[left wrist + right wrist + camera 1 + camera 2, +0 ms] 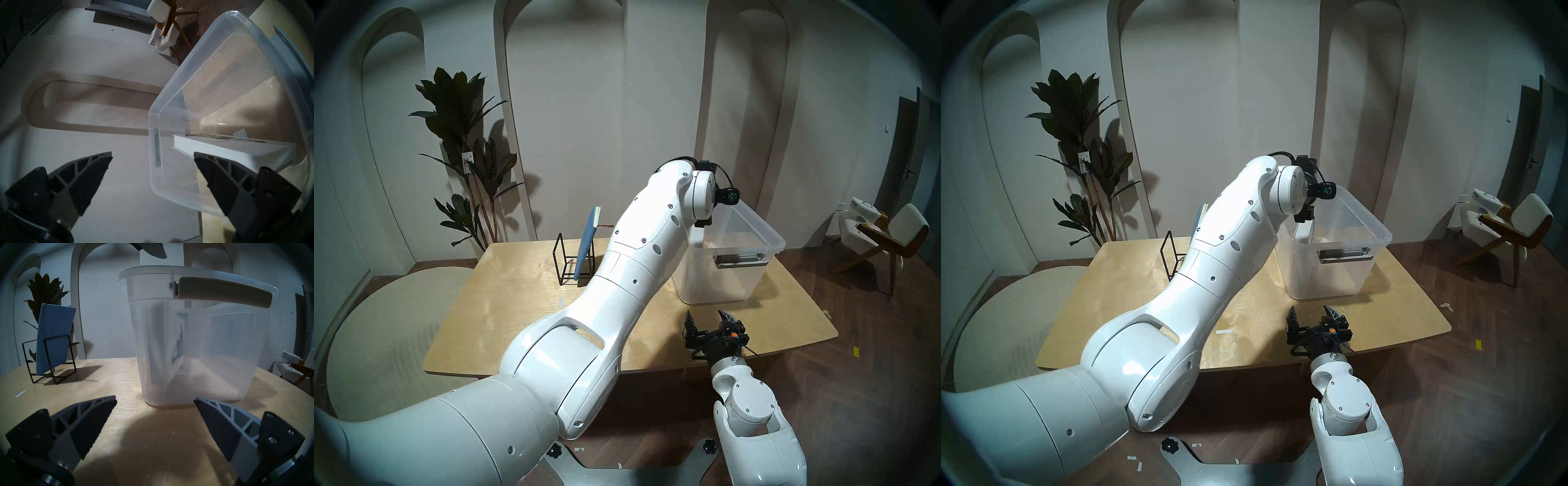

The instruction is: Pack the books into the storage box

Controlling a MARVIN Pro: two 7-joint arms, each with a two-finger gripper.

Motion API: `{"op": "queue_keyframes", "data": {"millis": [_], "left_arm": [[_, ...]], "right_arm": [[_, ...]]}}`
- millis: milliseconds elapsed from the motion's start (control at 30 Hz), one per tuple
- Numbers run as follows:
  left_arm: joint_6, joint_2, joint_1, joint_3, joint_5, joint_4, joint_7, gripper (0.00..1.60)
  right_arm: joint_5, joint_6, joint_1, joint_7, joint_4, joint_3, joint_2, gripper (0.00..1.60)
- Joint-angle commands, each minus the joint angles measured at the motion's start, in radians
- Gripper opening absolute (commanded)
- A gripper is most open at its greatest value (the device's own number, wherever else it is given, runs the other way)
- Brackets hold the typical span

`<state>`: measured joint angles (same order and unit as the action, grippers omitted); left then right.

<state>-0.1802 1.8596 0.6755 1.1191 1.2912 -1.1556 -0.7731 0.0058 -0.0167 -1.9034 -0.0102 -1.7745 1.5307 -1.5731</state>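
You see the storage box (768, 242) standing on the far right part of the counter (504, 305). The white book (237, 147) is inside it, standing on edge against the box's left wall, its dark cover picture showing faintly through the clear plastic in the right wrist view. Your left gripper (153, 157) hangs at the box's left rim, just above the top of that book, with its jaws spread wide and nothing between them; one finger (219, 178) sits in front of the book's page edge in the left wrist view, and you cannot tell whether it touches.

The blue book (587, 242) stands tilted in the black wire rack (566, 261) on the far left part of the counter, well apart from the box, with its reddish-brown ribbon (605, 226) trailing from its top right.

Your right gripper (707, 317) is over the near right part of the counter, pointing toward the box's near wall. Its jaws are spread apart and empty. The grey latch handle (224, 292) on the box's near end faces it.
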Motion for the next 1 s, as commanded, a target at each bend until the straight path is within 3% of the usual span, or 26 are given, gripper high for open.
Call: {"op": "queue_keyframes", "data": {"millis": [0,333,467,600,767,967], "left_arm": [[-0.020,-0.048,-0.057,0.036,0.035,-0.110,0.041,1.60],[-0.069,-0.117,0.033,0.068,0.080,-0.242,0.080,1.60],[-0.090,-0.158,0.090,0.096,0.092,-0.332,0.088,1.60],[-0.111,-0.190,0.118,0.137,0.102,-0.357,0.115,1.60],[-0.105,-0.251,0.181,0.167,0.127,-0.430,0.168,1.60],[-0.136,-0.289,0.242,0.248,0.124,-0.506,0.206,1.60]], "right_arm": [[0.000,-0.006,0.005,-0.001,-0.021,0.001,0.000,1.60],[0.000,-0.006,0.004,-0.001,-0.023,0.001,0.000,1.60],[0.000,-0.006,0.004,-0.001,-0.023,0.001,0.000,1.60],[0.001,-0.007,-0.001,-0.018,-0.025,0.003,-0.015,1.60],[0.012,-0.018,0.002,-0.010,-0.027,-0.058,0.007,1.60],[0.020,-0.046,0.025,-0.030,-0.017,-0.157,0.043,1.60]]}}
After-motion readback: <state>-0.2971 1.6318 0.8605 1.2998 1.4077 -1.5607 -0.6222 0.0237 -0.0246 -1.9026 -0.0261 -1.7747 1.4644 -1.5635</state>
